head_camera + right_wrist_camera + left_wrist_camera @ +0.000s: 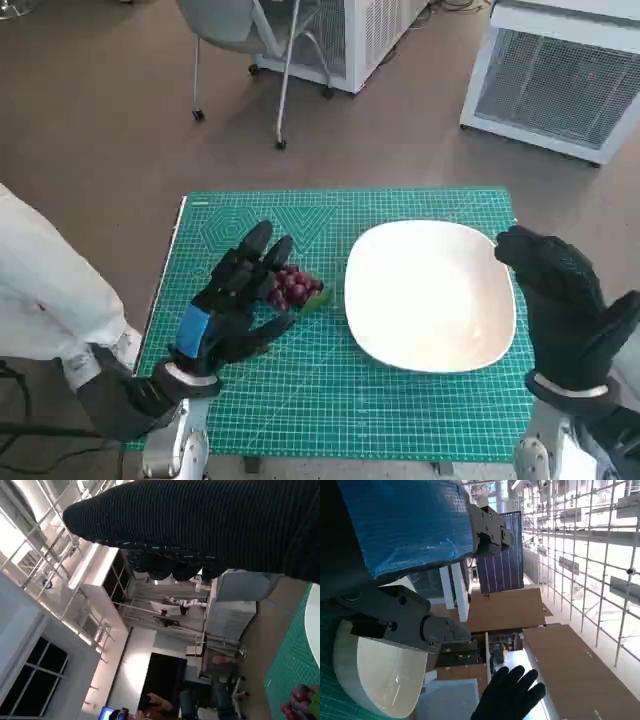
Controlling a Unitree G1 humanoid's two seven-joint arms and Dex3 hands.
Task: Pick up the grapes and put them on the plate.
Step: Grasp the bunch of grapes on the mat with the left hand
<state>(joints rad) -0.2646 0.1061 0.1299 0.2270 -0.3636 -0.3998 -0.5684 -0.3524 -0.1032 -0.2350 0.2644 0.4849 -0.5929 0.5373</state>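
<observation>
My left hand (232,305) is raised over the green mat (300,400) with fingers spread, its fingertips touching the grapes (293,286). The grapes lie just left of the white plate (430,295). My right hand (560,300) hovers empty, fingers apart, at the plate's right edge.

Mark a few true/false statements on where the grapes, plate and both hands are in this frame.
1. The grapes are on the plate. False: they are beside the plate on the left hand's side.
2. The plate is empty. True.
3. The left hand is at the grapes, fingers spread around them. True; whether it grips them cannot be told.
4. The right hand holds the grapes. False: it holds nothing and is at the plate's far edge from them.
5. The mat is red. False: green.
</observation>
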